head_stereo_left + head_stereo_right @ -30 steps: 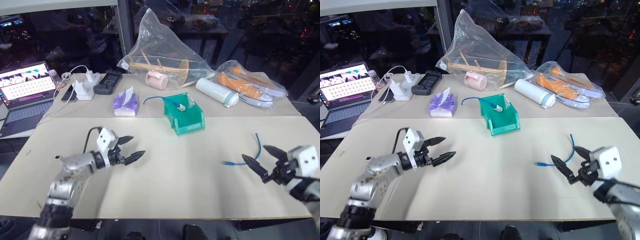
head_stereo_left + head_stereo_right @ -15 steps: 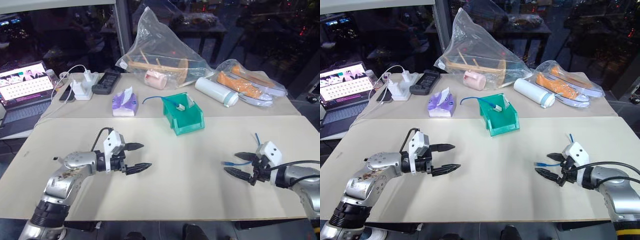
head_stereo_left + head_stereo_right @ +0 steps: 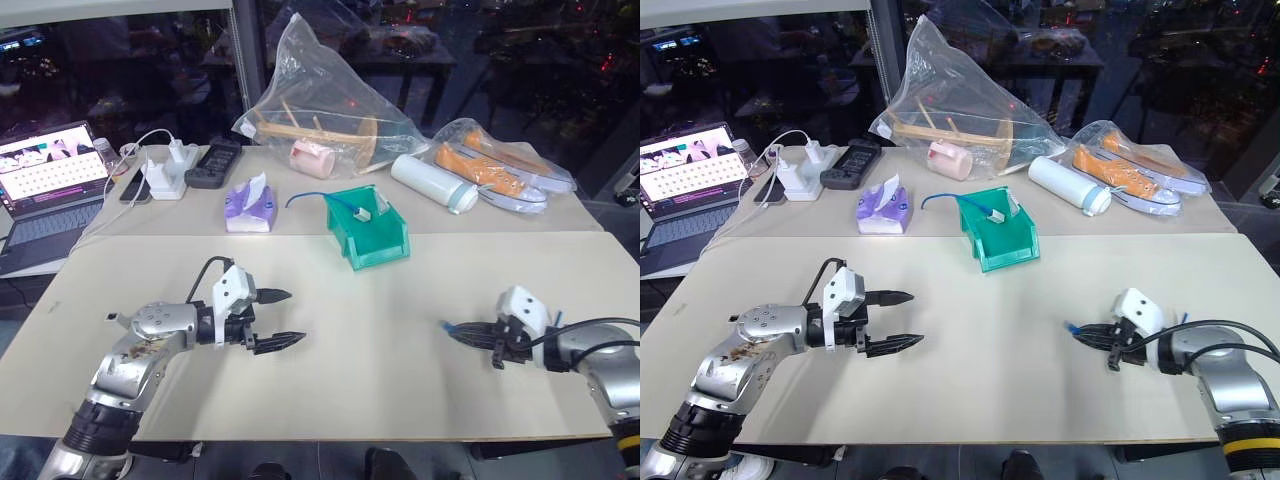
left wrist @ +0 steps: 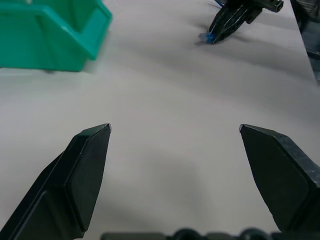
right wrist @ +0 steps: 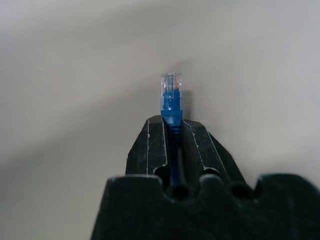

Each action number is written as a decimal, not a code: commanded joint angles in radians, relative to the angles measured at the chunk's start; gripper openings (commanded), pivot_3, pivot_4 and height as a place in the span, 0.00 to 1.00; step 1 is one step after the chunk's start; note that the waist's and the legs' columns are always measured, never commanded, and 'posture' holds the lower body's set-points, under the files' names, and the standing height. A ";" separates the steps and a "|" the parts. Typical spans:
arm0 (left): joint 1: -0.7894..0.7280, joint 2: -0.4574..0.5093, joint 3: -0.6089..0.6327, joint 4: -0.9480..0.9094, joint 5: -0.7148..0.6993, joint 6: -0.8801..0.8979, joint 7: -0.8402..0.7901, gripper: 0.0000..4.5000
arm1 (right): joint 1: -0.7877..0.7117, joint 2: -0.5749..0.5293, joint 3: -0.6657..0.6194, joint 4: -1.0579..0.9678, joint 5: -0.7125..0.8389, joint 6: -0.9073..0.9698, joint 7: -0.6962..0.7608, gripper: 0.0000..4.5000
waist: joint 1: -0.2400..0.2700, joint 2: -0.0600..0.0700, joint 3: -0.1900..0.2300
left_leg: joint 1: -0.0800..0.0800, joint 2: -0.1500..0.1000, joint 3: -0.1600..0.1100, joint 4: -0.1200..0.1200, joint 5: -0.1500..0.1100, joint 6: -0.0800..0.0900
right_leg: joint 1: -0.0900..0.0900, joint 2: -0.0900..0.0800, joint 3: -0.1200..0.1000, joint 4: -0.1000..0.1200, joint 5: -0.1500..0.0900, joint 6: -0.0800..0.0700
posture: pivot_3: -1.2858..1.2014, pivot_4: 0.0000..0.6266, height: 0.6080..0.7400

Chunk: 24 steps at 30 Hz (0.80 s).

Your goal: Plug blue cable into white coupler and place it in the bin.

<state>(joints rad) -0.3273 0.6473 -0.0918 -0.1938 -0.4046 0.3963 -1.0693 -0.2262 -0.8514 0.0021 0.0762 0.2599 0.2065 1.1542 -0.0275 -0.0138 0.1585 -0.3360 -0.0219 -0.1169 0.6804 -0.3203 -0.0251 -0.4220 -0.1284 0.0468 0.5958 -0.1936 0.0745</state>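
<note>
With cable [image 5: 171,102] now pinched in right end effector [image 3: 468,335] low over desk [image 3: 380,340], plug protruding: pickup done. Left end effector [image 3: 282,319] spread wide, empty. Remaining: mate with coupler, apparently in bin [image 3: 375,240] well apart; drop in.

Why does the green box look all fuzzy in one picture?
Left wrist view: the teal-green plastic bin sits far off and out of focus, while the left gripper's black fingertips look crisp. Left eye view: the bin looks sharp.
</note>
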 commanded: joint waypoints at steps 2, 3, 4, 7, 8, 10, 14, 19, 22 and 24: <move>-0.051 -0.012 -0.038 0.019 0.041 -0.048 -0.012 0.98 | -0.117 0.049 0.134 -0.137 -0.041 0.037 0.024 0.01 | -0.006 0.000 0.000 | 0.000 0.000 0.000 0.000 0.001 -0.001 | 0.000 0.000 0.000 0.000 0.000 0.000 | 0.52 0.24 1.00; -0.060 -0.020 -0.048 0.028 0.050 -0.059 -0.013 0.98 | -0.144 0.069 0.174 -0.150 -0.056 0.041 0.031 0.01 | -0.008 0.000 0.000 | 0.000 0.000 0.000 0.000 0.001 -0.001 | 0.000 0.000 0.000 0.000 0.000 0.000 | 0.52 0.24 1.00; -0.070 -0.028 -0.059 0.038 0.056 -0.065 -0.016 0.98 | -0.172 0.096 0.215 -0.165 -0.066 0.052 0.037 0.01 | -0.009 0.000 0.000 | 0.000 0.000 0.000 0.000 0.001 -0.001 | 0.000 0.000 0.000 0.000 0.000 0.000 | 0.52 0.24 1.00; -0.103 -0.049 -0.095 0.067 0.087 -0.091 -0.026 0.98 | -0.233 0.170 0.305 -0.184 -0.084 0.105 0.041 0.01 | -0.012 0.000 0.000 | -0.001 0.000 0.000 0.000 0.001 -0.003 | -0.001 0.000 0.000 0.000 0.000 0.000 | 0.52 0.24 1.00; -0.112 -0.054 -0.106 0.075 0.098 -0.100 -0.029 0.98 | -0.241 0.179 0.327 -0.184 -0.095 0.106 0.048 0.01 | -0.010 0.000 0.000 | -0.001 0.000 0.000 0.000 0.002 -0.004 | -0.001 0.000 0.000 0.000 0.000 0.000 | 0.52 0.24 1.00; -0.125 -0.064 -0.125 0.085 0.112 -0.111 -0.034 0.98 | -0.252 0.188 0.359 -0.168 -0.123 0.086 0.049 0.01 | -0.004 0.000 0.000 | -0.002 0.000 -0.001 0.000 0.004 -0.007 | -0.001 0.000 -0.001 0.000 0.000 0.000 | 0.52 0.24 1.00; -0.132 -0.086 -0.197 0.102 0.174 -0.163 -0.049 0.98 | -0.271 0.194 0.394 -0.144 -0.160 0.058 0.056 0.43 | -0.004 0.000 0.000 | -0.003 0.000 -0.001 0.000 0.004 -0.008 | -0.001 0.000 -0.001 0.000 0.001 0.002 | 0.52 0.24 1.00; -0.128 -0.094 -0.246 0.101 0.207 -0.167 -0.069 0.98 | -0.254 0.168 0.300 -0.240 -0.087 0.143 0.044 0.81 | -0.010 0.000 0.000 | -0.003 0.000 -0.001 0.000 0.004 -0.008 | -0.001 0.000 -0.001 0.000 0.001 0.002 | 0.52 0.24 1.00; -0.120 -0.091 -0.267 0.102 0.224 -0.160 -0.075 0.98 | -0.214 0.136 0.203 -0.352 -0.004 0.250 0.020 0.97 | -0.009 0.000 0.000 | -0.003 0.000 -0.001 0.000 0.004 -0.007 | -0.001 0.000 -0.001 0.001 0.001 0.002 | 0.52 0.24 1.00; -0.118 -0.102 -0.285 0.125 0.251 -0.158 -0.057 0.98 | -0.188 0.117 0.140 -0.419 0.043 0.325 -0.013 0.97 | -0.008 0.000 0.000 | -0.003 0.000 -0.001 0.000 0.001 -0.003 | -0.001 0.000 -0.001 0.001 0.001 0.002 | 0.52 0.24 1.00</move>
<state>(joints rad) -0.4446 0.5524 -0.3633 -0.0706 -0.1746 0.2436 -1.1374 -0.4271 -0.7208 0.2159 -0.2540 0.2389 0.4601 1.1700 -0.0353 -0.0142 0.1586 -0.3391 -0.0222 -0.1175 0.6807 -0.3193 -0.0272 -0.4230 -0.1286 0.0459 0.5964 -0.1924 0.0765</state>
